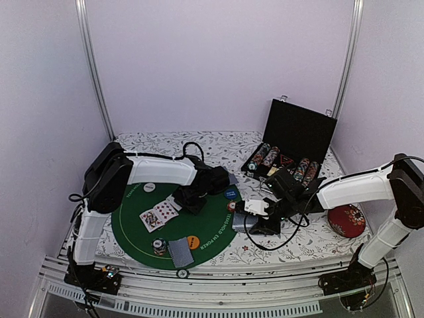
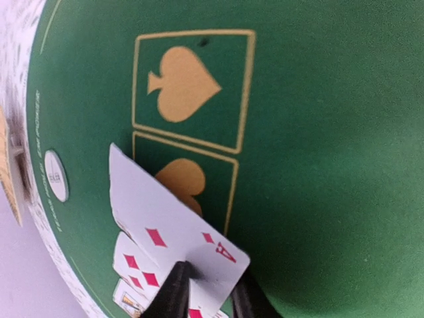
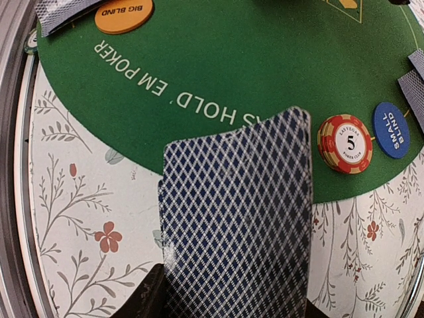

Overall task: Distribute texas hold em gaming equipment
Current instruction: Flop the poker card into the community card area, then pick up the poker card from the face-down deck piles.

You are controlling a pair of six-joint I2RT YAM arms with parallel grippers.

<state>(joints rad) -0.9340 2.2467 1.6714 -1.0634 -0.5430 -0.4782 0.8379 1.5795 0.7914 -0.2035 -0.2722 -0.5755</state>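
Observation:
My left gripper [image 1: 193, 199] is over the round green poker mat [image 1: 212, 232], part open at a face-up ace of diamonds [image 2: 173, 227] that lies partly over the mat's heart box; its fingers [image 2: 173, 291] stand apart at the card's near edge. Other face-up cards [image 1: 159, 215] lie below it [image 2: 132, 265]. My right gripper [image 1: 257, 208] is shut on a stack of blue-backed cards [image 3: 238, 218] at the mat's right edge. A red 5 chip [image 3: 344, 143], the blue small blind button [image 3: 391, 129] and the orange big blind button [image 3: 123, 13] lie on the mat.
An open black chip case [image 1: 291, 149] with rows of chips stands at the back right. A red round disc [image 1: 346, 220] lies at the right. A white button [image 1: 150, 187], a chip stack [image 1: 159, 246] and a face-down card [image 1: 180, 252] sit on the mat.

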